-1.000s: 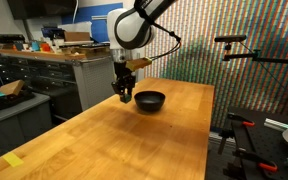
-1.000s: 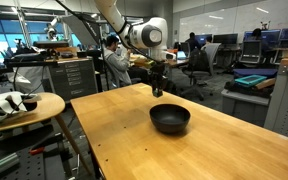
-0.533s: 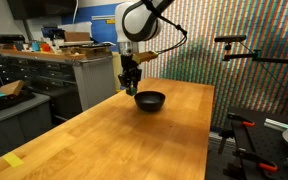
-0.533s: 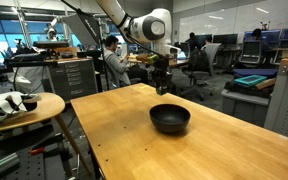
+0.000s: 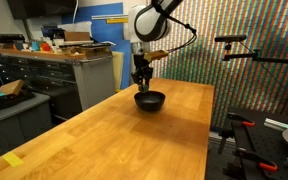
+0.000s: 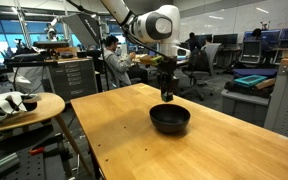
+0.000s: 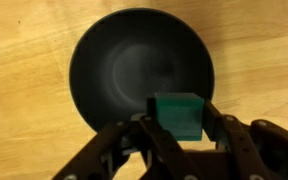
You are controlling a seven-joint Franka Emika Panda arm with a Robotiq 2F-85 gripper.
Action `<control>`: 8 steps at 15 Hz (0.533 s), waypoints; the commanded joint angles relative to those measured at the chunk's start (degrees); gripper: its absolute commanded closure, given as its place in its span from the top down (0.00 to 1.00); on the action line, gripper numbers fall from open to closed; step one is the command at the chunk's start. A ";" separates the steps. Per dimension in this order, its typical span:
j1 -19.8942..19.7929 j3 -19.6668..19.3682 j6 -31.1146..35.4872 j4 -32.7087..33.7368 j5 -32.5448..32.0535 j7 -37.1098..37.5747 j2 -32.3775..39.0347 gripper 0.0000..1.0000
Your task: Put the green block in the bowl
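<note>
I've got the tiny dark green cube (image 7: 177, 112) clamped between the fingers of my gripper (image 7: 179, 130), hanging over the edge of the round, glossy black bowl (image 7: 89, 65). The arm points straight down above the smooth wooden tabletop (image 5: 104, 135). In both exterior views the cube is small but visible.

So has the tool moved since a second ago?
Yes. In the first exterior view the tool has shifted from beside the bowl to above it, still gripping the green block.
</note>
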 commanded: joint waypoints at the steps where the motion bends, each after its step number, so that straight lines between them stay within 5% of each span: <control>1: -1.41 -0.57 1.64 -2.28 0.23 -0.15 -0.68 0.21; 8: -2.85 -0.90 3.78 -0.87 0.61 -0.64 3.09 0.21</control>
